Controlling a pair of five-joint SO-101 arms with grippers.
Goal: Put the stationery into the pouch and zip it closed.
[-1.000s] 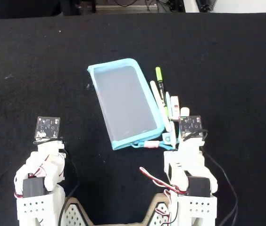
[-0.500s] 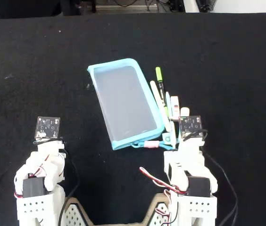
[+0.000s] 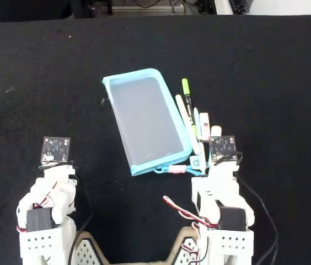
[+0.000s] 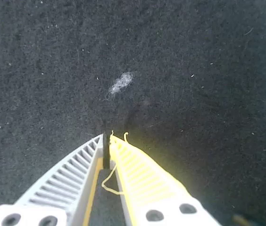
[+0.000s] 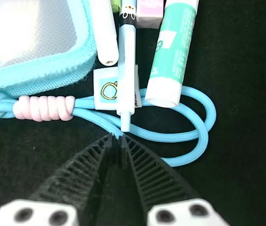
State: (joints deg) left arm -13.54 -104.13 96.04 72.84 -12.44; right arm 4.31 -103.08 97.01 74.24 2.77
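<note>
A light-blue pouch [image 3: 145,120] with a clear front lies flat in the middle of the black table, its blue cord loop [image 5: 189,132] and pink wrap [image 5: 45,108] trailing toward the right arm. Several pens and a glue stick [image 3: 195,121] lie in a row along the pouch's right edge. My right gripper [image 5: 116,140] is shut with nothing in it, its tips just short of the cord and a thin white pen [image 5: 126,70]; the green glue stick [image 5: 173,52] lies beside it. My left gripper [image 4: 108,140] is shut over bare cloth, well left of the pouch.
The black cloth [image 3: 266,72] covers the whole table. Both arm bases [image 3: 45,221] stand at the near edge. A small lint speck [image 4: 120,83] lies ahead of the left gripper.
</note>
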